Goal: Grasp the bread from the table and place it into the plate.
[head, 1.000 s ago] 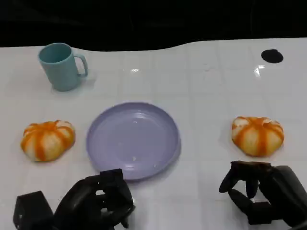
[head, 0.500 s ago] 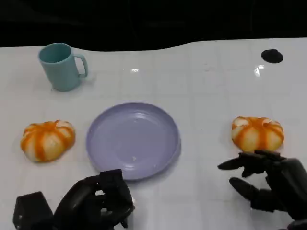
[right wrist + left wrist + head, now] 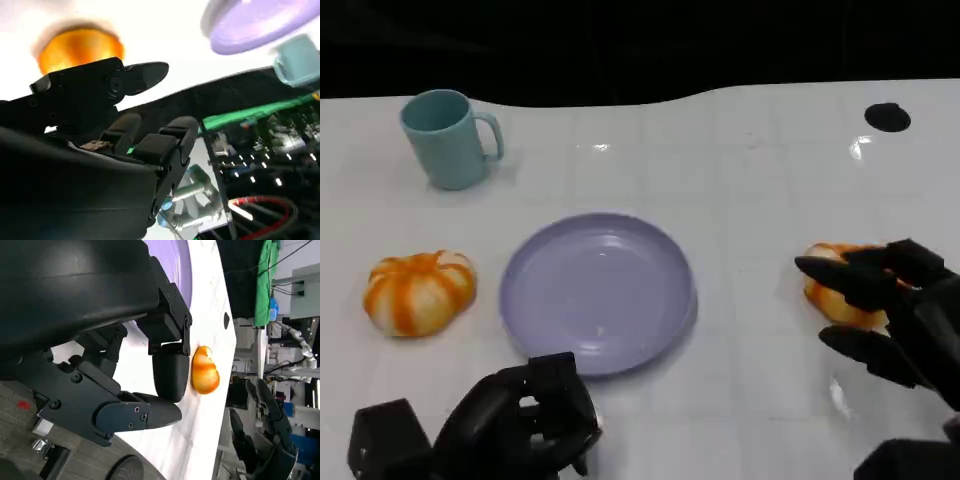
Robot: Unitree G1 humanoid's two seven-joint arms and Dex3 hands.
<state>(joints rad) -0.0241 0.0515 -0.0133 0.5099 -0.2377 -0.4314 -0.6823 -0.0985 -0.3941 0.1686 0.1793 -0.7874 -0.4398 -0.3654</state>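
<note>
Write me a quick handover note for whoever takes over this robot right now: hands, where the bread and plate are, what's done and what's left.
Right hand: open, fingers spread over the right bread, nothing gripped yet.
Left hand: fingers curled in, holding nothing, at the near table edge in front of the plate.
The plate is mid-table with no bread in it. A second bread lies to its left; a teal mug stands behind that.
Done: no bread placed yet.
Left: close on the bread, lift it, set it in the plate.

I see two orange-striped bread rolls (image 3: 418, 291) (image 3: 840, 299) lying on the tabletop (image 3: 750, 180), flanking an empty lilac plate (image 3: 597, 290).
</note>
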